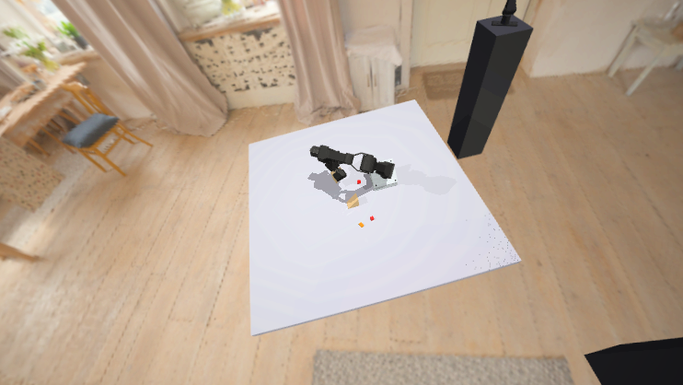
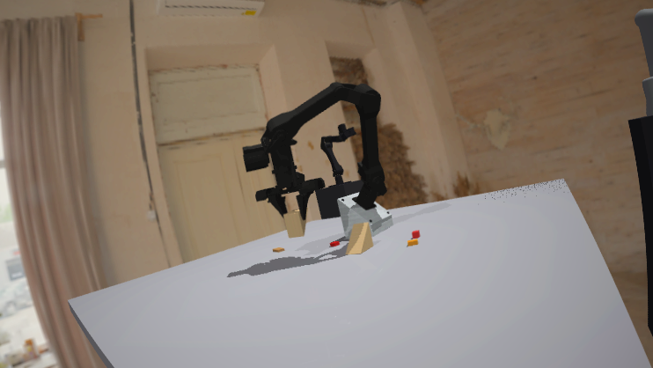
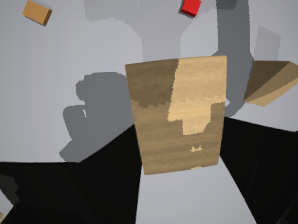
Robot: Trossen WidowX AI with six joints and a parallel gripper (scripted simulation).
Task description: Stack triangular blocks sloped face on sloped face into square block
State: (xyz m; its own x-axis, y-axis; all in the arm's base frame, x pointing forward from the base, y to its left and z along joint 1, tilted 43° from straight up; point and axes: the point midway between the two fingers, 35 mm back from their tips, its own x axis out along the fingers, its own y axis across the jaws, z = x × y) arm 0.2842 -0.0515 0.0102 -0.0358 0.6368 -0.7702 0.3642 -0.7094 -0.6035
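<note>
One triangular wooden block (image 1: 353,202) (image 2: 360,239) (image 3: 270,82) stands on the table (image 1: 295,267) (image 2: 411,311), its sloped face showing in the exterior view. My gripper (image 2: 293,215) (image 3: 173,124) is shut on the other triangular block (image 2: 295,226) (image 3: 175,112) and holds it above the table, to the left of the standing block in the exterior view. The two blocks are apart. In the wrist view a broad face of the held block fills the middle between the fingers. In the top view the hand mostly hides it.
A red piece (image 1: 358,181) (image 2: 334,244) (image 3: 190,7) lies between the standing block and the arm. Another red piece (image 1: 371,217) (image 2: 414,233) and an orange piece (image 1: 361,225) (image 2: 412,242) lie on its other side. An orange-tan piece (image 2: 278,249) (image 3: 37,12) lies near the held block.
</note>
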